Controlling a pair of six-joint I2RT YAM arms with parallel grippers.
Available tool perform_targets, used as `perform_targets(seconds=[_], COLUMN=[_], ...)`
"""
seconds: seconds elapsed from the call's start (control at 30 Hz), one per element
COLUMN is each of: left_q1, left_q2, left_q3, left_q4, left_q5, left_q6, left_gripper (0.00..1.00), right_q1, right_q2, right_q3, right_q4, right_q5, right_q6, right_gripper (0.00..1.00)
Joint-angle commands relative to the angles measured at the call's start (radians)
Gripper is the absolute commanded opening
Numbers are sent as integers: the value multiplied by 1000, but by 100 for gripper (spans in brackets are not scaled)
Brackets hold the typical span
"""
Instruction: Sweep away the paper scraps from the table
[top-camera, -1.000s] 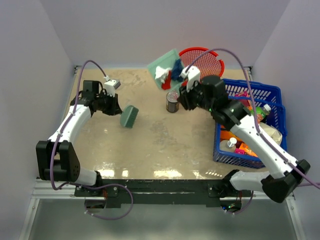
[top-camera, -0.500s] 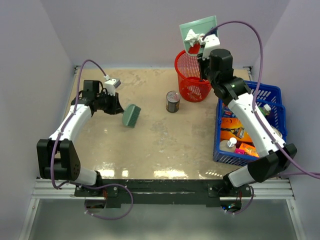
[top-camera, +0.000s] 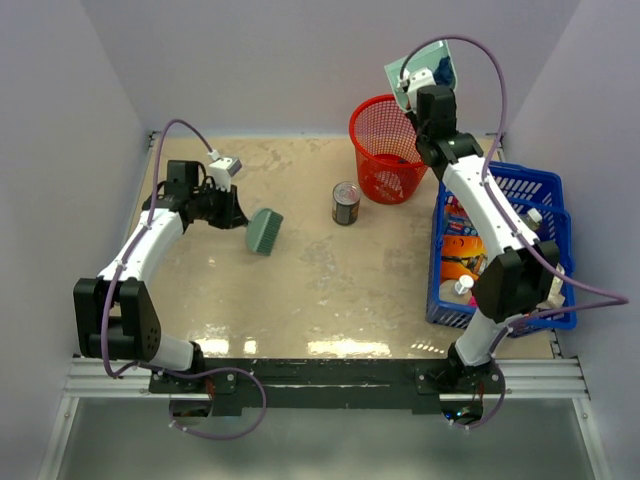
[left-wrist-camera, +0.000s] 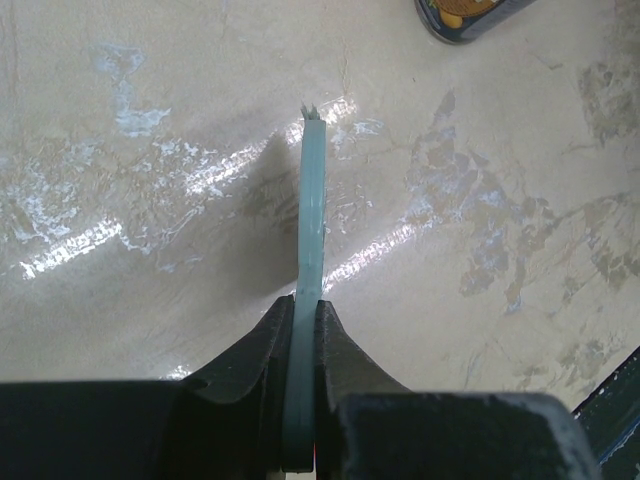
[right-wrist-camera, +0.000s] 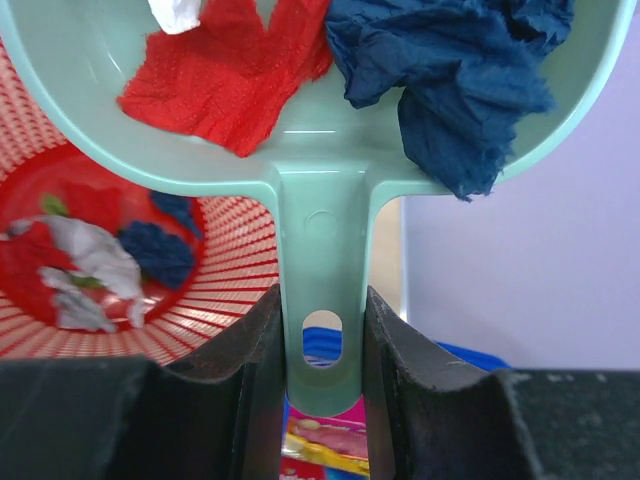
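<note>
Our right end effector (right-wrist-camera: 320, 302) clamps the handle of the mint dustpan (right-wrist-camera: 322, 215), red, dark blue and white paper scraps (right-wrist-camera: 450, 60) lying in the pan just beyond it, above the red mesh wastebasket (right-wrist-camera: 225, 290) holding more, while our left end effector (left-wrist-camera: 303, 312) pinches the brush (left-wrist-camera: 312, 200) over the desk (left-wrist-camera: 150, 100).

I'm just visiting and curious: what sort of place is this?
Probably a robot test booth: two arms bolted to a walled-in table, with a red basket and blue crate staged as props.
</note>
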Motion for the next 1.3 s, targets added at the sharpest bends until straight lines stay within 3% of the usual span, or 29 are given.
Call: perform_targets(seconds=[0.0, 0.17, 0.43, 0.7, 0.77, 1.27], left_q1=[-1, -1, -1, -1, -1, 0], left_q2=[-7, -13, -54, -54, -56, -34], left_q3=[-8, 0, -29, -22, -19, -9], left_q4=[42, 27, 21, 4, -2, 9], left_q5=[40, 40, 29, 27, 27, 33], left_q6=[1, 6, 27, 43, 44, 46], left_gripper=[0, 0, 0, 0, 0, 0], right_q1=[-4, -4, 1, 2, 1, 1], right_q2=[23, 60, 63, 4, -18, -16], right_q3=[65, 29, -36, -315, -384, -324], right_q4=[74, 132, 308, 564, 695, 641], right_q5=[105, 205, 322, 299, 288, 289], right_q6=[-209, -460, -724, -1138, -1250, -1217], right_gripper=[0, 0, 0, 0, 0, 0])
